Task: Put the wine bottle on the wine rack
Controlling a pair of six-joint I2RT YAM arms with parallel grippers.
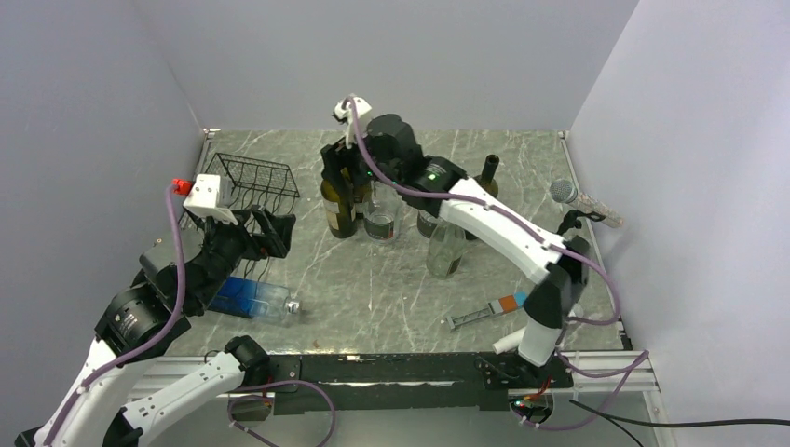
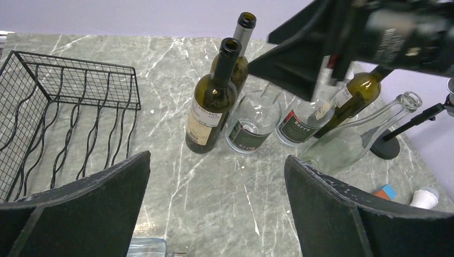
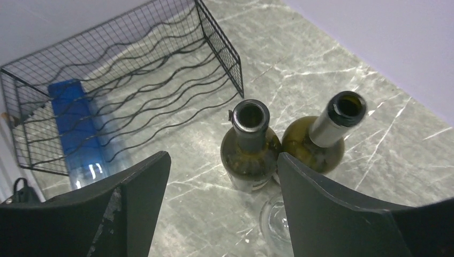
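Note:
The black wire wine rack (image 1: 253, 179) (image 2: 64, 118) (image 3: 123, 96) sits at the back left with a blue-tinted bottle on it. Just right of it a dark green wine bottle (image 1: 337, 212) (image 2: 212, 101) (image 3: 250, 144) stands upright on the table, beside a second green bottle (image 2: 238, 53) (image 3: 321, 139) with a silver neck. My right gripper (image 1: 343, 172) (image 3: 224, 158) hovers above these two, open and holding nothing; the nearer bottle's mouth lies just past its fingertips. My left gripper (image 1: 279, 231) (image 2: 218, 160) is wide open and empty, in front of the rack.
The blue-tinted bottle (image 1: 247, 298) lies on its side near the left arm. Clear glass bottles (image 1: 384, 219) (image 1: 445, 247) and another dark bottle (image 1: 488, 177) stand right of the green ones. A microphone (image 1: 582, 200) and a small orange-blue tool (image 1: 508, 303) are at the right. Grey walls enclose the table.

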